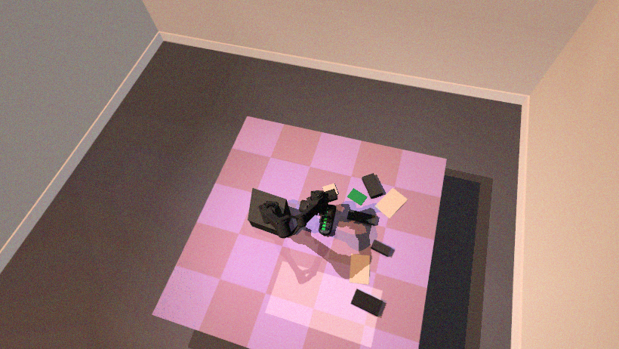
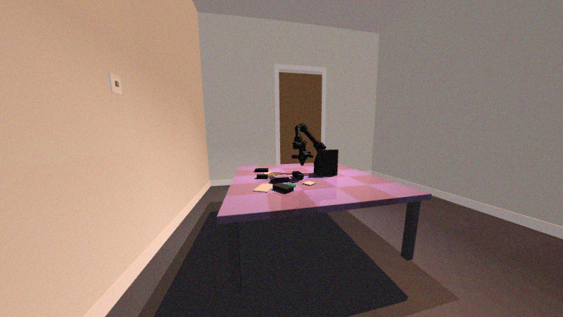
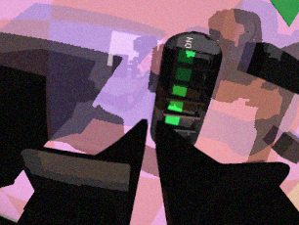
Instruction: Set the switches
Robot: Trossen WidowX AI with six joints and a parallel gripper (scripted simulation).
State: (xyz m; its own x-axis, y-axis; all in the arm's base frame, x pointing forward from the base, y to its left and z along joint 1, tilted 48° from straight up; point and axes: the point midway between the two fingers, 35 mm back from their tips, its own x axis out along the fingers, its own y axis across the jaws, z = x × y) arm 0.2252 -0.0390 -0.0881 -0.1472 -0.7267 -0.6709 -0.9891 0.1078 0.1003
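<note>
We've got the gripper (image 1: 324, 209) (image 2: 302, 163) (image 3: 150, 124) over the bench (image 1: 242, 255) (image 2: 354, 193) (image 3: 288, 110), fingertips nearly pressed together — just a slim gap, nothing pinched. In the wrist view the controller unit (image 1: 327, 220) (image 2: 297, 175) (image 3: 200, 93) lies ahead and slightly right of the tips, switches up. Its long axis runs away from us, leaning right, "ON" marking at the far end — roughly crosswise to the arm's reach from above. We'd line up along that row before any press.
</note>
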